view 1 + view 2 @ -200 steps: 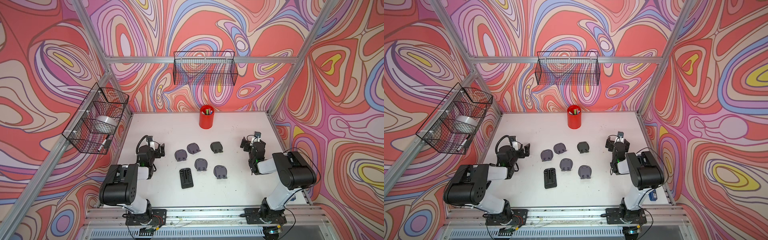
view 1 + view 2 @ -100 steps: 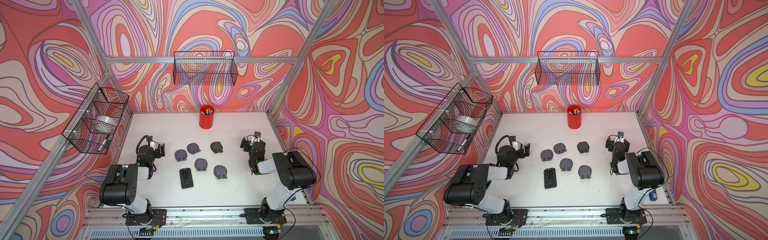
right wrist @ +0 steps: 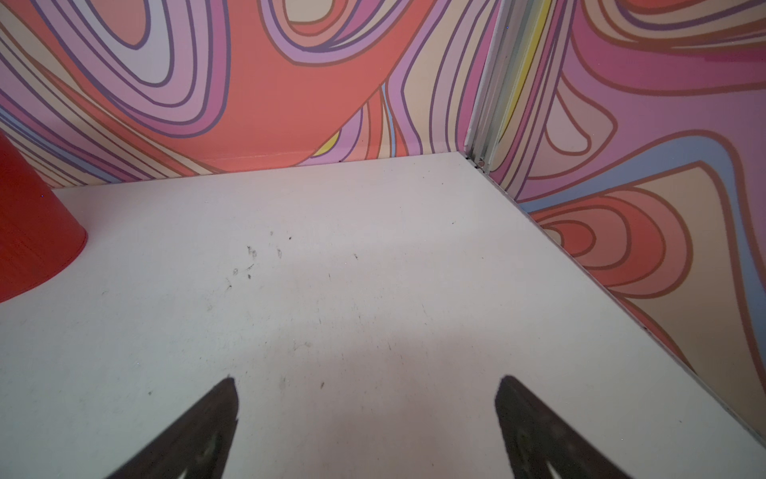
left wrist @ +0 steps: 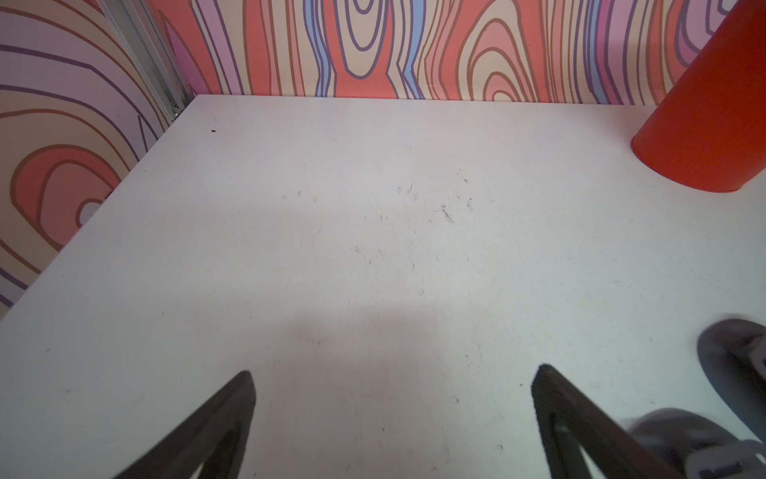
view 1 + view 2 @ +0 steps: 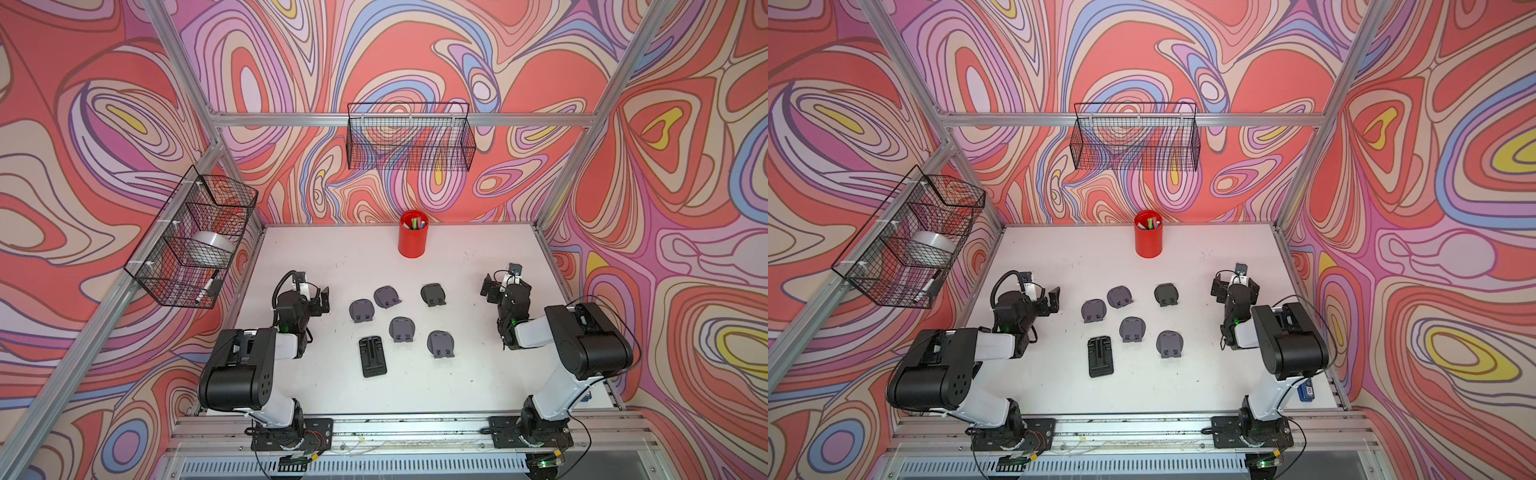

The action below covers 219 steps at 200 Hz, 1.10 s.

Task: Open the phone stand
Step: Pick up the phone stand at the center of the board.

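Several folded grey phone stands lie flat mid-table in both top views, the nearest to my left gripper being one grey stand [image 5: 362,311] [image 5: 1093,311]. A black rectangular stand [image 5: 372,356] [image 5: 1100,356] lies in front of them. My left gripper [image 5: 313,293] [image 4: 393,373] hovers open to the left of the group, with nothing but bare table between its fingers. Two grey stands [image 4: 729,352] show at the edge of the left wrist view. My right gripper [image 5: 505,284] [image 3: 368,380] stands open over bare table to the right of the group.
A red cup [image 5: 412,240] [image 4: 713,116] [image 3: 29,232] with pens stands at the back centre. A wire basket [image 5: 195,241] hangs on the left wall and another wire basket [image 5: 409,143] on the back wall. A small blue object [image 5: 1307,390] lies by the right rail.
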{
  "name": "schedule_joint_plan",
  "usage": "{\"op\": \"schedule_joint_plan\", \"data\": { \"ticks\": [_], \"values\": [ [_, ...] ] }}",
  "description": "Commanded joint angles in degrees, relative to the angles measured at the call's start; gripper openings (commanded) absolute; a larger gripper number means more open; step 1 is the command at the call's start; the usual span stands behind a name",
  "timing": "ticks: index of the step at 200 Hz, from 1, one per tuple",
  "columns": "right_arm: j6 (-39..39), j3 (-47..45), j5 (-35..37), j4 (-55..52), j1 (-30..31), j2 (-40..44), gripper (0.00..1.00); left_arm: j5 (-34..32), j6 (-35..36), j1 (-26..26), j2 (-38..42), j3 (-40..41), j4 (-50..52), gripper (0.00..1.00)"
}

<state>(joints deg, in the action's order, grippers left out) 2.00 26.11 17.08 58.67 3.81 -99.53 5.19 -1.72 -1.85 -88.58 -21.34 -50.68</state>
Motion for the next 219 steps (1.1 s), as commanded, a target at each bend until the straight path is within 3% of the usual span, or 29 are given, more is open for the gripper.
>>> {"op": "schedule_joint_plan", "data": {
  "ticks": [1, 17, 35, 50, 62, 84, 103, 120, 146, 196, 219],
  "values": [
    [-0.3, -0.9, -0.2, 0.6, -0.2, 1.1, 0.98, -2.7, -0.6, 0.2, 1.7, -0.8, 2.1, 1.0],
    [-1.0, -1.3, -1.4, -2.3, -0.3, 5.0, 0.98, -6.4, -2.0, 0.2, 7.1, -3.2, 11.4, 1.0],
    [1.9, 1.7, 1.5, -16.4, -0.2, 13.2, 0.99, -8.3, -3.8, 0.2, 14.3, -6.7, 22.3, 1.0],
    [14.1, 8.8, 7.9, -41.1, -0.3, 20.1, 0.98, -13.7, -12.0, 0.1, 18.9, -9.3, 28.3, 1.0],
    [16.9, 15.2, 7.2, -57.1, -0.2, 23.0, 0.99, -19.2, -20.8, -0.2, 21.5, -11.9, 35.4, 1.0],
    [21.4, 22.9, -0.6, -73.6, -0.3, 25.7, 0.99, -11.3, -21.7, -1.0, 23.0, -17.1, 44.5, 1.0],
    [23.9, 31.7, -6.0, -87.6, 0.3, 23.0, 0.99, -8.8, -23.7, -0.9, 22.7, -21.1, 51.4, 1.0],
    [23.6, 38.0, -4.6, -95.7, 4.8, 19.5, 0.98, -7.3, -25.7, -0.7, 22.9, -22.3, 54.7, 1.0],
    [22.3, 48.8, 3.8, -106.1, 14.4, 11.5, 0.98, -4.8, -27.9, 0.4, 24.3, -22.6, 57.4, 1.0],
    [20.2, 59.6, 2.2, -109.4, 23.4, -1.7, 0.99, -4.5, -28.6, 4.1, 26.9, -24.6, 62.8, 1.0],
    [20.0, 62.0, -0.4, -109.7, 25.2, -7.3, 0.94, -4.6, -28.6, 5.2, 28.3, -24.5, 63.2, 1.0]
  ]
}}
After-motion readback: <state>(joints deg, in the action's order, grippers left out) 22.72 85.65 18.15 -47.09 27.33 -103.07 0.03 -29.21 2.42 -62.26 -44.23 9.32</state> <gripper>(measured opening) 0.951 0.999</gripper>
